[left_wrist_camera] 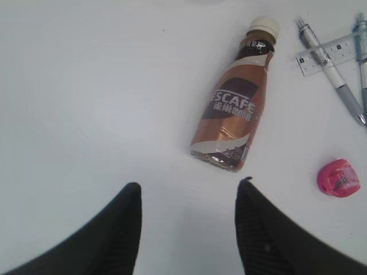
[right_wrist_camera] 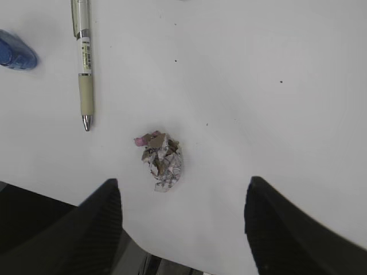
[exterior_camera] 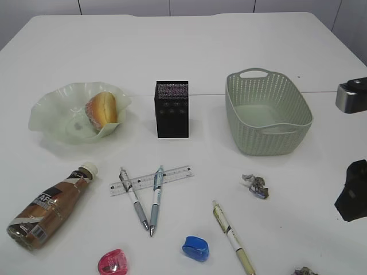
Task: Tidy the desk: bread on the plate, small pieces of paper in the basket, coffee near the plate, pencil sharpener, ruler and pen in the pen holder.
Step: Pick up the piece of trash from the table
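The bread [exterior_camera: 102, 110] lies in the pale green plate [exterior_camera: 51, 117]. The coffee bottle [exterior_camera: 49, 207] lies on its side; my open, empty left gripper [left_wrist_camera: 189, 192] hovers just short of the bottle [left_wrist_camera: 236, 112]. My open, empty right gripper [right_wrist_camera: 182, 189] hovers over a crumpled paper ball [right_wrist_camera: 162, 160] near the front edge. Another paper ball [exterior_camera: 255, 185] lies below the basket [exterior_camera: 266, 112]. The ruler [exterior_camera: 172, 175] lies under two pens [exterior_camera: 134, 197]; a third pen [exterior_camera: 232, 236] lies apart. A pink sharpener [exterior_camera: 112, 262] and a blue sharpener [exterior_camera: 195, 248] lie at the front. The black pen holder [exterior_camera: 171, 109] stands in the middle.
The right arm [exterior_camera: 352, 197] shows at the right edge of the exterior view. The table's front edge shows in the right wrist view [right_wrist_camera: 34, 200], close to the paper ball.
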